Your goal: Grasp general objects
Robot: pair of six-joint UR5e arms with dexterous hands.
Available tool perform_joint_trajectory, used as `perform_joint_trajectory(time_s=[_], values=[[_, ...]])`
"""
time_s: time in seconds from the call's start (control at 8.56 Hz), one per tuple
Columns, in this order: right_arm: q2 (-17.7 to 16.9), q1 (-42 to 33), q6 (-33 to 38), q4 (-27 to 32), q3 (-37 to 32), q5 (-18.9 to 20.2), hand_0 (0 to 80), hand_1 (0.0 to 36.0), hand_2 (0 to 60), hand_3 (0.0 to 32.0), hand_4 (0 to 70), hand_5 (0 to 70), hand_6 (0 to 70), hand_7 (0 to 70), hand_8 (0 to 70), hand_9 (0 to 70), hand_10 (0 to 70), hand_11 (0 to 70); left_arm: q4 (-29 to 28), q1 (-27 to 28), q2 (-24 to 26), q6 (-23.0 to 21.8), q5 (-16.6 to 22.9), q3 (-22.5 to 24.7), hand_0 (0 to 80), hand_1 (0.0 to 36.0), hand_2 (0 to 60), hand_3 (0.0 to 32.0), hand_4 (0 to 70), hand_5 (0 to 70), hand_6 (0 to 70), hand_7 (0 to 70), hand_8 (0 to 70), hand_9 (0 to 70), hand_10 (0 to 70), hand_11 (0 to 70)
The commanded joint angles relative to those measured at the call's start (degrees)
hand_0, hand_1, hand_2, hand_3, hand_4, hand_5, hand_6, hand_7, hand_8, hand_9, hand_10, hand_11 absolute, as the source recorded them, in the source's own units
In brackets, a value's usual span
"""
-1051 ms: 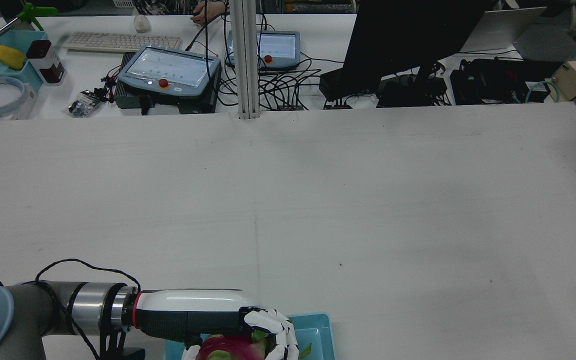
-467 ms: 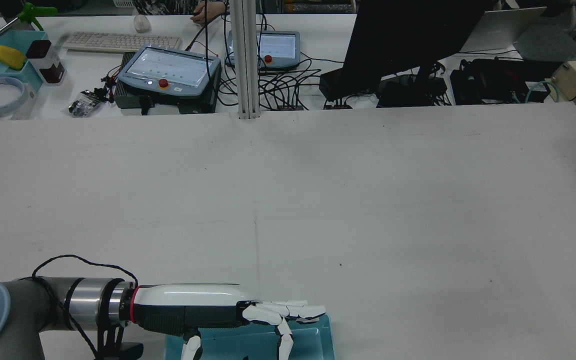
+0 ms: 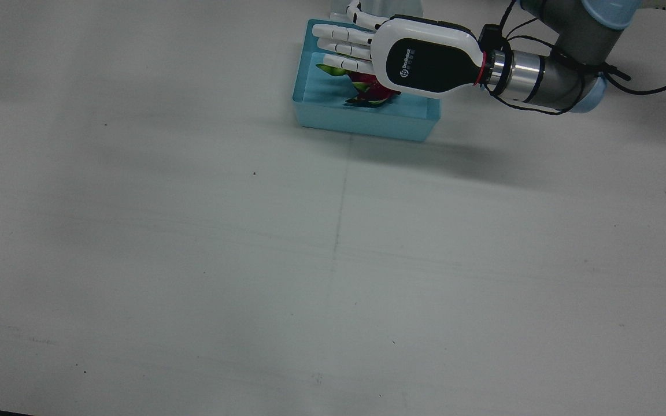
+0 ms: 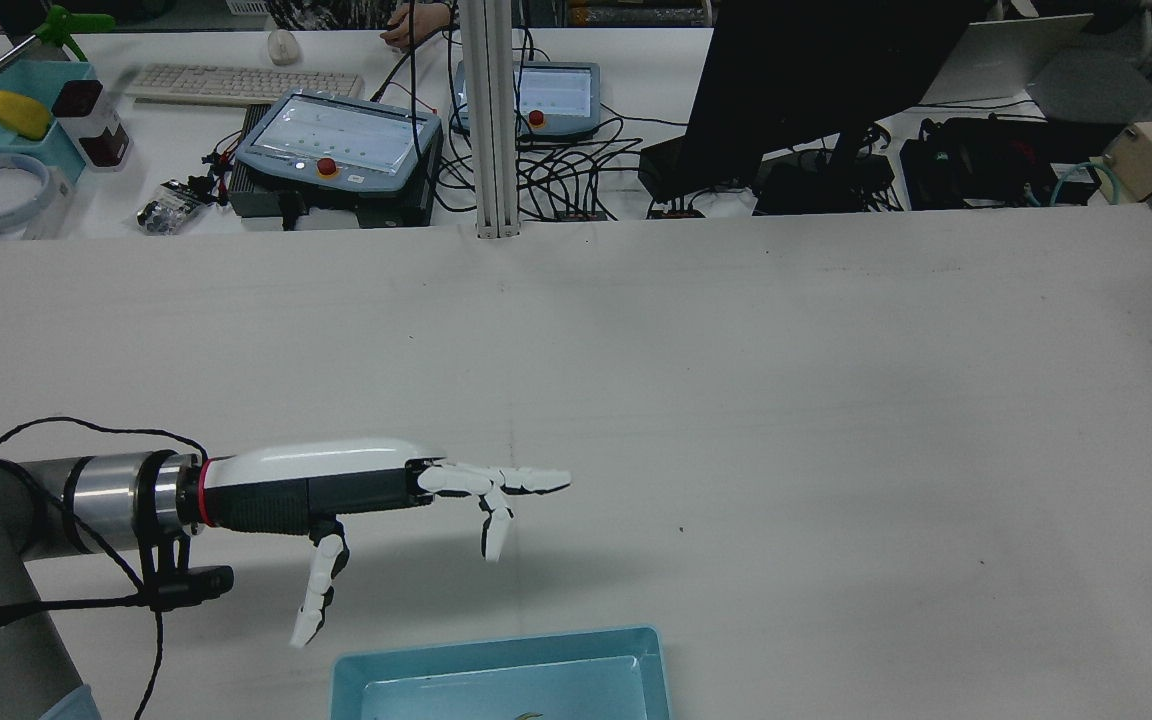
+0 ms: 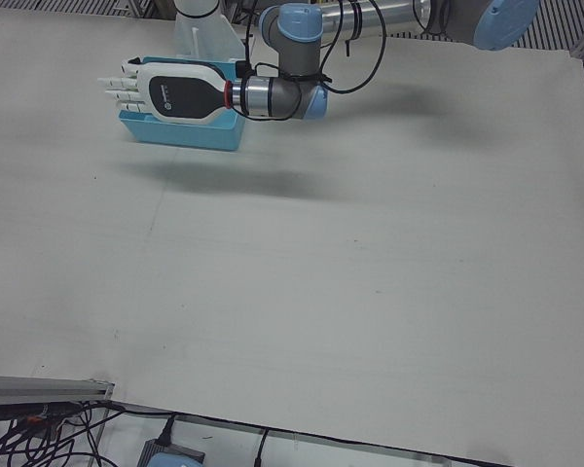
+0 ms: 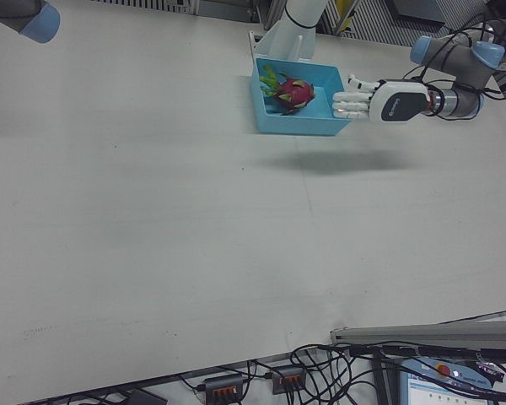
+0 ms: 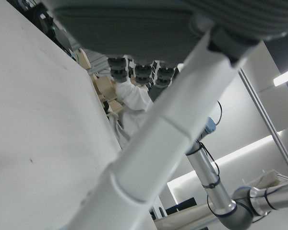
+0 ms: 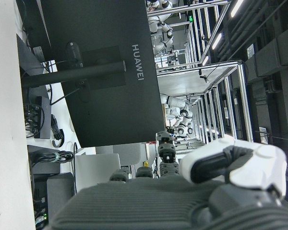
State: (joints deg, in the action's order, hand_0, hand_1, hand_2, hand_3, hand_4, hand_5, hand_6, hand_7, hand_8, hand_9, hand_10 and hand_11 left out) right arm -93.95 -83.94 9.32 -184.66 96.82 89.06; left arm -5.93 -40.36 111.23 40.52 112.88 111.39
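The pink dragon fruit (image 6: 293, 91) is lying inside the blue tray (image 6: 297, 123) near the robot's side of the white table (image 6: 194, 219). The left hand (image 4: 406, 500) is hanging in the air above and beside the tray, with its fingers (image 3: 339, 46) stretched apart, holding nothing. The right hand is fully spread.

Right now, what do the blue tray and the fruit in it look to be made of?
Blue tray: likely moulded plastic, uniform colour, thin smooth walls, slight sheen. Dragon fruit: pink skin with green-tipped scales; whether real or a replica cannot be told from here.
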Motion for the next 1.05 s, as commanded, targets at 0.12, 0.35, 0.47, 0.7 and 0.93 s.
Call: perform_joint_trajectory(time_s=[0.12,0.35,0.47,0.7,0.93], values=[[0.0,0.0,0.0,0.0,0.0,0.0,0.0,0.0,0.0,0.0,0.0,0.0,0.0,0.0,0.0,0.0,0.0,0.0,-3.2,-20.7,0.1,0.0,0.0,-13.8,80.0,36.0,60.0,0.0,3.8,60.3,13.1,12.4,14.4,9.1,6.6,14.1],[0.0,0.1,0.0,0.0,-0.1,0.0,0.0,0.0,0.0,0.0,0.0,0.0,0.0,0.0,0.0,0.0,0.0,0.0,-7.8,-29.2,0.1,0.1,-0.2,-23.8,80.0,36.0,60.0,0.0,15.7,61.9,25.1,30.3,21.4,16.9,11.0,20.4],[0.0,0.0,0.0,0.0,-0.1,0.0,0.0,0.0,0.0,0.0,0.0,0.0,0.0,0.0,0.0,0.0,0.0,0.0,-10.4,-31.2,0.1,0.3,-1.1,-28.7,80.0,36.0,60.0,0.0,19.8,66.2,31.7,37.4,24.2,19.7,12.5,22.5],[0.0,0.0,0.0,0.0,-0.1,0.0,0.0,0.0,0.0,0.0,0.0,0.0,0.0,0.0,0.0,0.0,0.0,0.0,-14.3,-33.0,-0.3,2.1,-10.6,-38.9,80.0,36.0,60.0,0.0,24.9,66.8,40.2,45.2,28.7,25.5,14.8,25.4],[0.0,0.0,0.0,0.0,-0.1,0.0,0.0,0.0,0.0,0.0,0.0,0.0,0.0,0.0,0.0,0.0,0.0,0.0,-22.2,-33.1,-7.7,0.9,-25.6,-43.1,63.4,34.8,60.0,0.0,25.0,66.7,49.7,60.9,35.6,38.4,17.8,28.3]])
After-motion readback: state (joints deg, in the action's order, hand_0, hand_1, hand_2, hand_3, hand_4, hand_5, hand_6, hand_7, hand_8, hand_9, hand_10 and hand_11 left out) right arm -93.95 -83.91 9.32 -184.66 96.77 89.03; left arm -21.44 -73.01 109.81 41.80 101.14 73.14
